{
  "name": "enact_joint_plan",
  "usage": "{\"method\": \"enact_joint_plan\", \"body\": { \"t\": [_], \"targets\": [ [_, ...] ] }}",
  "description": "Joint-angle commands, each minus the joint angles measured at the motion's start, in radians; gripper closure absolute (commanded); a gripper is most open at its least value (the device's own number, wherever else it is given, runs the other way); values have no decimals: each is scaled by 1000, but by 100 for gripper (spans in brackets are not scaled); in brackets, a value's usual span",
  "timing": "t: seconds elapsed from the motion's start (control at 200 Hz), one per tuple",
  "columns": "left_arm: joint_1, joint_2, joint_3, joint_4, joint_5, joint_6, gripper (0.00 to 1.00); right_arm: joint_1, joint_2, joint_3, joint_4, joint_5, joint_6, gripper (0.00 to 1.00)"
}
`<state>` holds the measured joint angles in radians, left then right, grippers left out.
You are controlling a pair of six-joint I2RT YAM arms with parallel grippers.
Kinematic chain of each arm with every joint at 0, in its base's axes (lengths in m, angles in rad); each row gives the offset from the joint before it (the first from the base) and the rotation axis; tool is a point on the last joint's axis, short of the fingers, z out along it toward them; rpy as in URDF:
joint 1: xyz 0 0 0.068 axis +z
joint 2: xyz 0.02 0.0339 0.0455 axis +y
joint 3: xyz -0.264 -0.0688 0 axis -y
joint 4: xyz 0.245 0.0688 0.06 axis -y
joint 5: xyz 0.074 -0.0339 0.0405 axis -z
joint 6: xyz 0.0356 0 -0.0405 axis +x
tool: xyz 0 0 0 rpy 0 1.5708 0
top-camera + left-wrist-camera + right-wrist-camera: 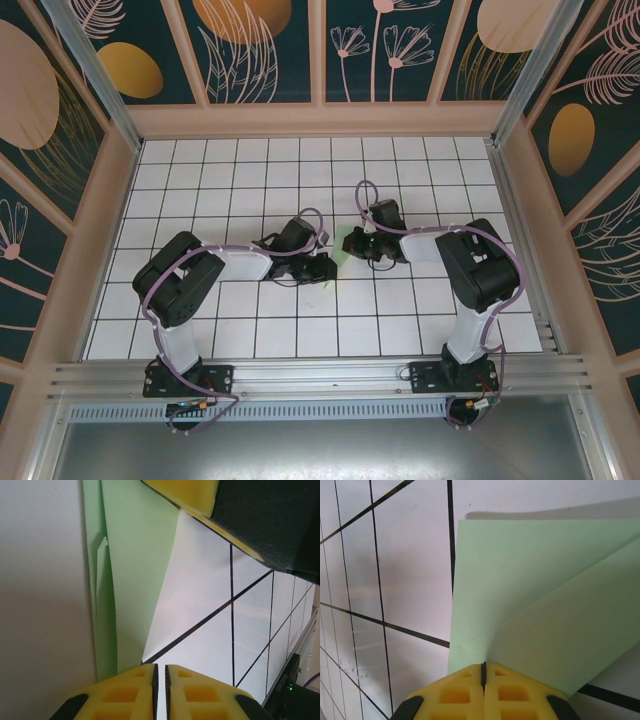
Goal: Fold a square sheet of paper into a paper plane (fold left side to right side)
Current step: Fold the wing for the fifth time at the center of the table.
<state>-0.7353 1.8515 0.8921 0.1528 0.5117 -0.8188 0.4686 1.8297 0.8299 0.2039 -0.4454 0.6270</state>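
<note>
Paper plane (545,605) pinched between the tips of the closed right hand (483,666)

Green paper (545,595) matt and thin; white floor tiles (412,570) smooth, perhaps faintly glossy.

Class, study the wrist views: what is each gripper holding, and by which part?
The right gripper pinches the green paper at its edge, where the crease ends. The left gripper, barely parted, holds nothing.

The flat white table of square tiles (250,170) has thin black lines between the tiles. Near its middle, a thin light green folded sheet of paper (545,605) is held by the right gripper, showing one straight crease.
</note>
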Motion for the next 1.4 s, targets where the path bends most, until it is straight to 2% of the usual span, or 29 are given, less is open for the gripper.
{"method": "enact_joint_plan", "body": {
  "t": [0.0,0.58,0.811,1.056,1.301,1.396],
  "targets": [
    [-6,17,-17,-12,-5,4,84,12,44,4,-80,54,-24,95],
    [-4,-2,-50,-47,-49,9,85,12,51,20,-118,79,-39,96],
    [-10,-19,-77,-71,-41,29,88,10,56,31,-141,92,-49,95],
    [-8,-97,-111,-105,-73,50,89,11,64,34,-138,85,-46,95],
    [17,-172,-48,-137,-139,46,88,12,64,29,-139,82,-44,96],
    [18,-185,-39,-112,-109,48,88,12,64,28,-137,80,-44,96]
  ]
}}
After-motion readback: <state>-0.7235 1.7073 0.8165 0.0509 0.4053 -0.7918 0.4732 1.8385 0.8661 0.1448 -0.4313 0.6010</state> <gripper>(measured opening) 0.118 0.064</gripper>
